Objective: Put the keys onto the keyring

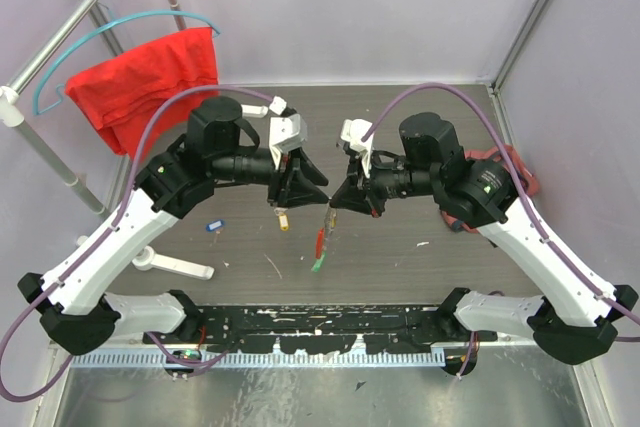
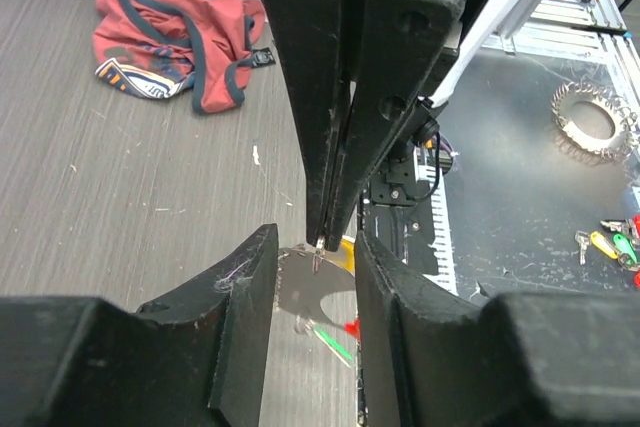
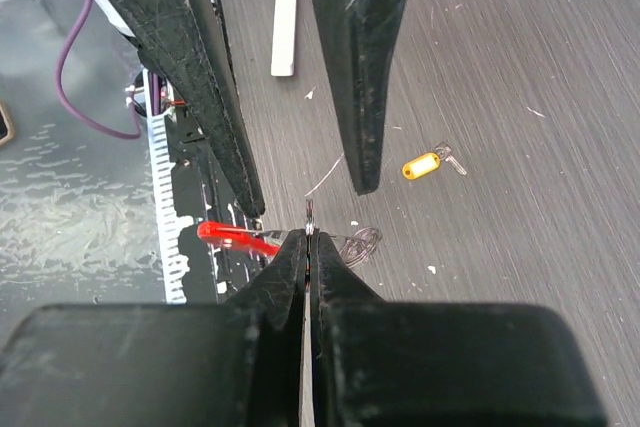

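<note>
Just nearer than mid-bench, the keyring (image 1: 320,241) is showing its red bar, with a green key (image 1: 317,266) at its near end. The right gripper (image 3: 309,239) is pinching the keyring's thin wire, fingers pressed together. The left gripper (image 1: 322,191) is facing it tip to tip, fingers parted, gripping nothing. A yellow key (image 1: 285,220) and a blue key (image 1: 213,226) are lying leftward.

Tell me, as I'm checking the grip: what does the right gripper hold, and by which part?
The right gripper is shut on the keyring, pinching its thin metal loop; the red bar sticks out free to one side.
</note>
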